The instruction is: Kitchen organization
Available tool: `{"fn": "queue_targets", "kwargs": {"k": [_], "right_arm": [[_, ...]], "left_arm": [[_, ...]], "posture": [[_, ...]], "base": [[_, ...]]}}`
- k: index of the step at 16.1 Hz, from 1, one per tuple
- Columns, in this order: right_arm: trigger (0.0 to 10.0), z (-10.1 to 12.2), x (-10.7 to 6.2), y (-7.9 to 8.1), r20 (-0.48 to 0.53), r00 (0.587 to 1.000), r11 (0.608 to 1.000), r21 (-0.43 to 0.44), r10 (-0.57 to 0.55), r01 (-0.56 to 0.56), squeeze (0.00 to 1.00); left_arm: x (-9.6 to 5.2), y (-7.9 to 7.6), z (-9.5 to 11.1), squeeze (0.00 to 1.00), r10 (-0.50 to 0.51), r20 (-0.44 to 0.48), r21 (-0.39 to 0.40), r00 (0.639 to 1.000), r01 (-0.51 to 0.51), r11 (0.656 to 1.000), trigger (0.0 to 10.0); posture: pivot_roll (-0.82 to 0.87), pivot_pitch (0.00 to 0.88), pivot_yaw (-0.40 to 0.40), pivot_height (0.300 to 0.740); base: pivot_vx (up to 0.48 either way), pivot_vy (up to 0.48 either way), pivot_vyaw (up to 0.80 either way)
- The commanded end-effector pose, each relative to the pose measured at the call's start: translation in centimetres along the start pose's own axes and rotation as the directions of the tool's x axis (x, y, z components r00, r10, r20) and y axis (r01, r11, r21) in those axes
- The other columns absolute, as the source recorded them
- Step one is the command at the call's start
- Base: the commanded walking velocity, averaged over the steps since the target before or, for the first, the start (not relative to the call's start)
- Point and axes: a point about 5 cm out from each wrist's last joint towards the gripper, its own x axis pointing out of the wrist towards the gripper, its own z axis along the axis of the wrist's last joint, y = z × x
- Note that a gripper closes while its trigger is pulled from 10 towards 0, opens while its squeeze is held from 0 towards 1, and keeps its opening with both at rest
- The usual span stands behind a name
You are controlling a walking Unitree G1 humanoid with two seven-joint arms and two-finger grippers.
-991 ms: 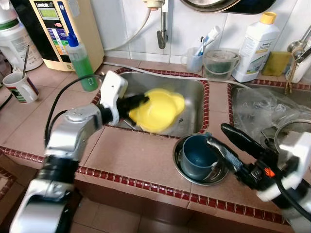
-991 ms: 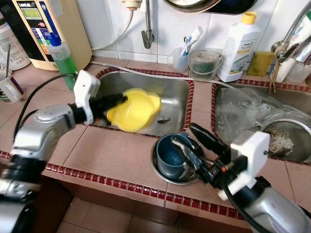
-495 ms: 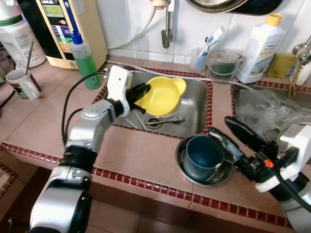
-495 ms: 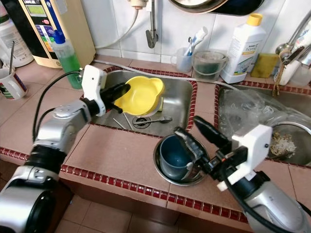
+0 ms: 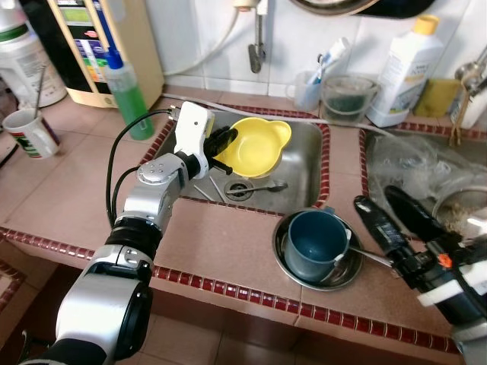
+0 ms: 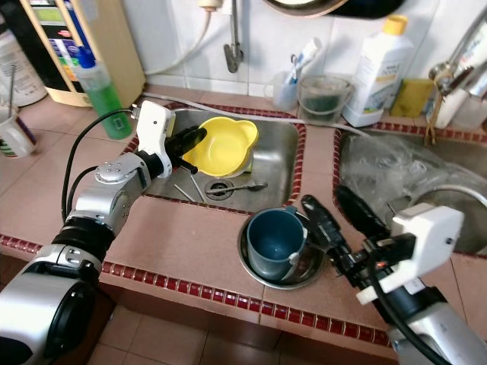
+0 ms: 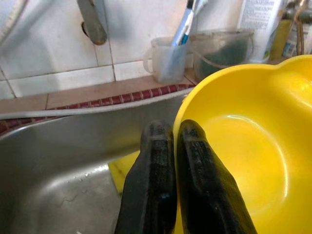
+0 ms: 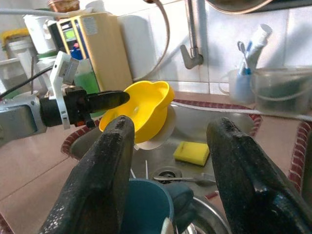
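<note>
A yellow bowl (image 5: 253,144) with scalloped handles is held tilted over the steel sink (image 5: 304,141). My left gripper (image 5: 221,142) is shut on its near rim, and in the left wrist view both black fingers (image 7: 158,161) pinch that rim (image 7: 243,146). A dark blue cup (image 5: 312,243) stands in a steel bowl (image 5: 344,277) on the counter in front of the sink. My right gripper (image 5: 374,199) hovers open just right of the cup, holding nothing. Past its spread fingers (image 8: 105,170) the right wrist view looks at the cup (image 8: 146,207) and the yellow bowl (image 8: 146,109).
A spoon (image 5: 262,186) and a yellow sponge (image 8: 191,152) lie in the sink. A green soap bottle (image 5: 125,95), a mug (image 5: 27,133) and a water purifier (image 5: 99,46) stand at left. A toothbrush cup (image 5: 308,91) and white bottle (image 5: 411,72) line the back. Clear plastic (image 5: 422,167) covers the right sink.
My left gripper has carried the yellow bowl back and deeper over the sink, turning it a little. My right gripper has drawn back to the right, away from the blue cup.
</note>
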Motion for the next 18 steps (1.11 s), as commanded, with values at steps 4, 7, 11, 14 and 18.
{"fn": "queue_targets", "kwargs": {"k": [4, 7, 11, 14, 18], "right_arm": [[10.0, 1.0, -1.1, 1.2, 0.024, 1.0, 0.999, 0.029, -0.019, 0.019, 0.0], [10.0, 1.3, -2.1, 1.8, 0.018, 0.998, 0.997, 0.049, -0.056, 0.055, 0.0], [10.0, 1.1, -2.7, 1.9, -0.003, 0.998, 0.995, 0.08, -0.063, 0.063, 0.0], [10.0, 1.2, -3.1, 2.0, 0.003, 0.998, 0.992, 0.114, -0.057, 0.056, 0.0], [10.0, 2.2, -3.2, 1.6, 0.047, 0.996, 0.988, 0.138, -0.072, 0.065, 0.0]], "left_arm": [[0.1, 0.7, 0.5, 0.0, 0.0, -0.012, 0.044, 1.0, 0.001, 0.999, 10.0], [0.0, 1.1, 0.3, 0.0, -0.014, -0.039, 0.074, 0.999, 0.017, 0.997, 10.0], [0.2, 1.7, 0.8, 0.0, -0.004, -0.053, 0.096, 0.999, 0.009, 0.995, 10.0], [0.0, 2.2, 0.8, 0.0, 0.021, -0.066, 0.1, 0.998, -0.014, 0.995, 10.0], [-0.1, 2.5, 0.9, 0.0, 0.028, -0.067, 0.086, 0.997, -0.022, 0.996, 10.0]], "posture": [[-0.29, 0.232, 0.112, 0.74], [-0.3, 0.275, 0.13, 0.74], [-0.32, 0.293, 0.142, 0.74], [-0.34, 0.295, 0.147, 0.74], [-0.34, 0.299, 0.147, 0.74]], "base": [[0.0, 0.0, 0.0], [0.0, 0.0, 0.0], [0.0, 0.0, 0.0], [0.0, 0.0, 0.0], [0.0, 0.0, 0.0]]}}
